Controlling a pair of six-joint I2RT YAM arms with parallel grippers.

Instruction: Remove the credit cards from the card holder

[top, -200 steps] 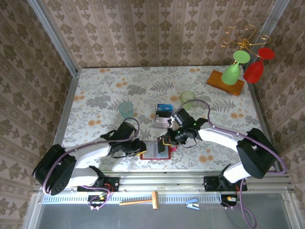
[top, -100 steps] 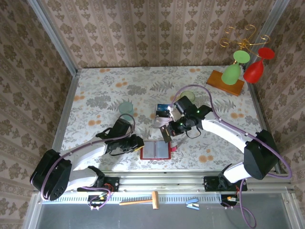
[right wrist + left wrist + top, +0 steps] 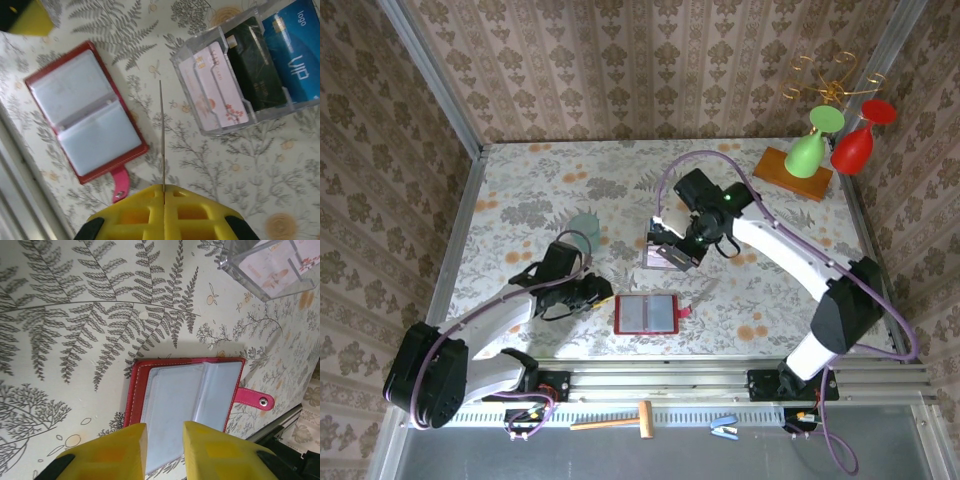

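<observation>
One card (image 3: pixel 161 135) sits in my right pincer (image 3: pixel 163 190), jaws shut flat on its near end. The wrist view gets it edge-on, a thin line running straight out from the fingers, so I cannot tell its colour there.

Just right of that line lies the box (image 3: pixel 185 85). A pink card (image 3: pixel 217 92), a dark card (image 3: pixel 255 70) and a blue card (image 3: pixel 295 50) lie side by side in its compartments. Their long axes run close to my card's, tilted a little off it. I judge the coming move turns on exactly this: the box is to the pincer's right and slightly ahead. The card has to shift that way and line up with a slot. Whether a compartment is free I cannot tell.

Left of the card line the wallet (image 3: pixel 85 112) lies open flat on the bench (image 3: pixel 520 190), grey sleeves up, tab (image 3: pixel 120 182) sticking out from one short side. I see no card in the sleeves.

From above, the wallet sits nearer the arm bases than the box. My left pincer (image 3: pixel 164 432) hangs at its left edge, jaws a little apart, gripping nothing. The left arm is nearer the wallet, the right arm nearer the box.
</observation>
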